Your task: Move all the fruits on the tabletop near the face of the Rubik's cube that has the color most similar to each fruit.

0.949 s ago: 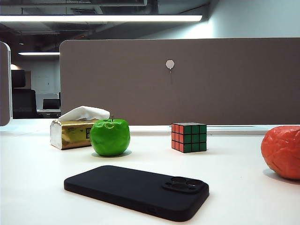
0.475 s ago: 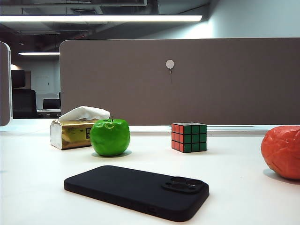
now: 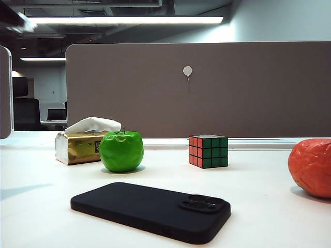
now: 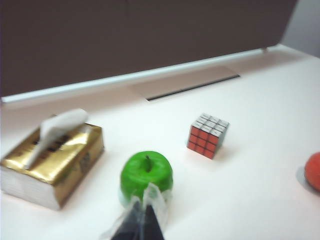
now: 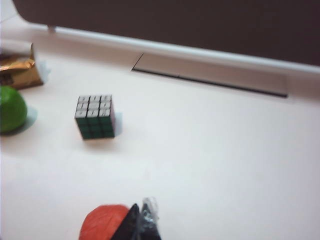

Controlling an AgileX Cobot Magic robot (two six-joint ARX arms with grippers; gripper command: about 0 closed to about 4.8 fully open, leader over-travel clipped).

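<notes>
A glossy green apple (image 3: 121, 151) stands on the white tabletop (image 3: 46, 170), left of the Rubik's cube (image 3: 208, 151). The cube shows a red face on its left and a green face on its right. An orange-red wrinkled fruit (image 3: 312, 166) sits at the far right edge. In the left wrist view my left gripper (image 4: 143, 206) hovers shut and empty just short of the apple (image 4: 146, 172), with the cube (image 4: 207, 135) beyond. In the right wrist view my right gripper (image 5: 141, 206) is shut and empty beside the orange-red fruit (image 5: 102, 222). The cube (image 5: 95, 116) lies farther off.
A black phone (image 3: 152, 209) lies flat on the table near the front. A gold tissue box (image 3: 80, 146) stands behind the apple at the left. A brown divider panel (image 3: 207, 88) closes off the back of the desk. A dark blur (image 3: 11, 15) hangs at the top left.
A dark blurred shape has entered the top left of the exterior view, and a faint shadow has appeared on the table at the left. The fruits, cube and phone have not moved.
</notes>
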